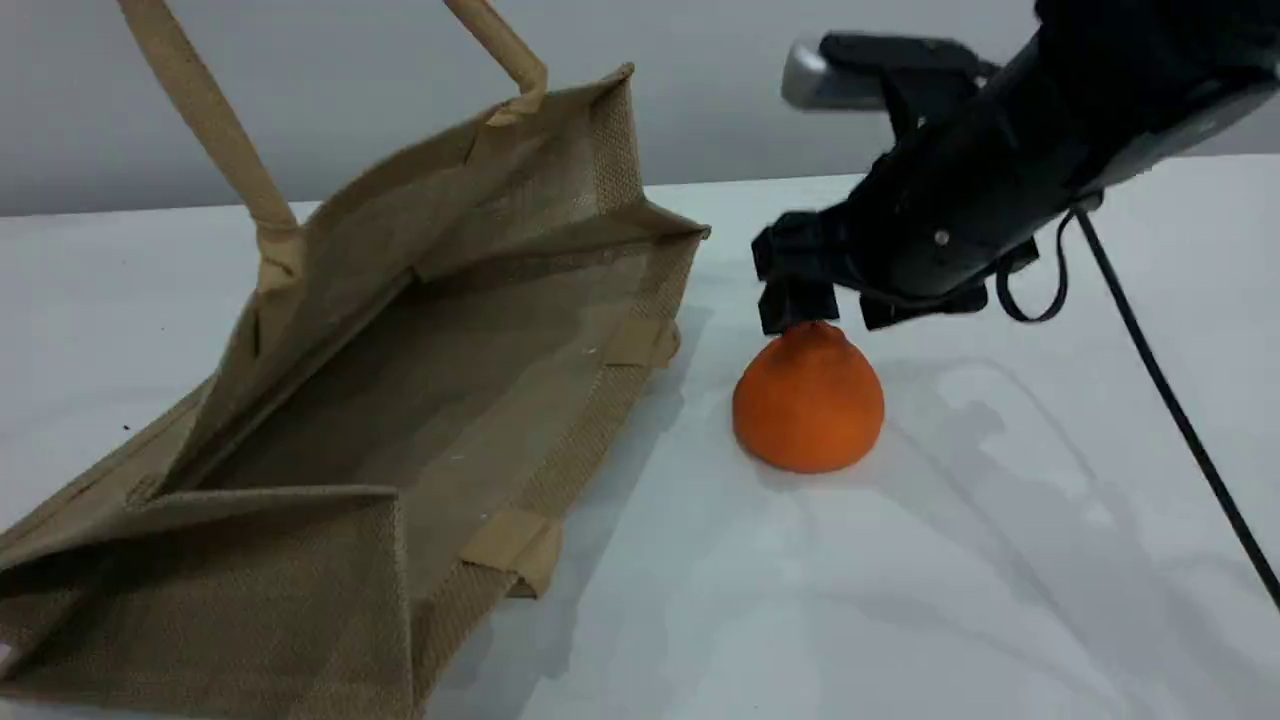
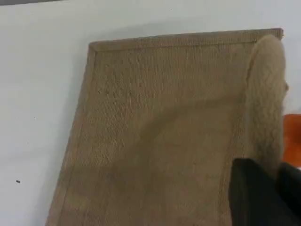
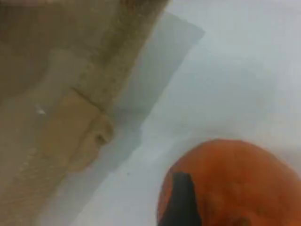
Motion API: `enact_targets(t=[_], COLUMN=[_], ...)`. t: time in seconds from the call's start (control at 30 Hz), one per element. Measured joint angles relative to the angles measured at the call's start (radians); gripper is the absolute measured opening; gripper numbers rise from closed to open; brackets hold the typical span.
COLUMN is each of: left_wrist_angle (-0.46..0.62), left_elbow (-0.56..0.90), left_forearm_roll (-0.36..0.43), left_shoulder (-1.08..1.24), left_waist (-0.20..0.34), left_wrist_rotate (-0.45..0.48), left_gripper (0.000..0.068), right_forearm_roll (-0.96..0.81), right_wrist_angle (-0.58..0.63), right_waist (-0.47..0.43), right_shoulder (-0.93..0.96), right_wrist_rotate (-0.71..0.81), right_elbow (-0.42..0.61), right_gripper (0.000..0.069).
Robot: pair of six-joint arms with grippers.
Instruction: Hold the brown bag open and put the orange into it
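Observation:
The brown bag point(image 1: 420, 400) lies on its side on the white table point(image 1: 900, 600), mouth gaping toward the camera. Its upper wall hangs from a beige handle point(image 1: 205, 120) that runs out of the scene view's top edge. In the left wrist view that handle point(image 2: 265, 94) leads down into my left gripper point(image 2: 275, 188), which is shut on it above the bag's outer panel point(image 2: 160, 132). The orange point(image 1: 808, 405) stands upright just right of the bag's mouth. My right gripper point(image 1: 840, 310) hovers open at the orange's knobbed top, one fingertip point(image 3: 181, 202) against the orange point(image 3: 235, 183).
The right arm's black cable point(image 1: 1170, 400) slants across the table on the far right. A grey wall point(image 1: 350, 80) stands behind the table. The bag's lower handle patches point(image 1: 510, 550) lie flat along the mouth's near edge.

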Motion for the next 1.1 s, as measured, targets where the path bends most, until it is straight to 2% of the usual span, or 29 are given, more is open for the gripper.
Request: enact_targets(t=[0.17, 0.27, 0.33, 0.43, 0.5, 0.6, 0.87, 1.0, 1.1], left_wrist_angle=[-0.001, -0.001, -0.002, -0.002, -0.002, -0.009, -0.012, -0.012, -0.008], left_elbow=[0.0, 0.0, 0.0, 0.0, 0.0, 0.0, -0.001, -0.001, -0.006], left_forearm_roll=[0.003, 0.006, 0.007, 0.011, 0.033, 0.055, 0.055, 0.023, 0.025], left_shoulder=[0.0, 0.0, 0.0, 0.0, 0.0, 0.001, 0.003, 0.001, 0.001], left_waist=[0.0, 0.0, 0.0, 0.0, 0.0, 0.0, 0.0, 0.0, -0.023], left_wrist_rotate=[0.0, 0.0, 0.0, 0.0, 0.0, 0.0, 0.019, 0.019, 0.021], left_gripper=[0.0088, 0.0088, 0.0088, 0.0088, 0.0088, 0.0088, 0.0088, 0.0088, 0.0088], right_forearm_roll=[0.0, 0.0, 0.0, 0.0, 0.0, -0.014, -0.072, -0.066, -0.021], right_wrist_angle=[0.024, 0.033, 0.037, 0.041, 0.057, 0.099, 0.139, 0.25, 0.318], right_waist=[0.0, 0.0, 0.0, 0.0, 0.0, 0.0, 0.0, 0.005, 0.032], right_shoulder=[0.068, 0.084, 0.083, 0.083, 0.076, 0.048, -0.142, -0.23, -0.251], right_wrist_rotate=[0.0, -0.012, -0.012, -0.023, -0.032, -0.036, -0.029, -0.026, -0.026], right_elbow=[-0.027, -0.032, -0.032, -0.032, -0.032, -0.028, 0.035, 0.044, 0.041], right_gripper=[0.0508, 0.0455, 0.036, 0.0134, 0.0057, 0.0039, 0.0039, 0.0039, 0.0039])
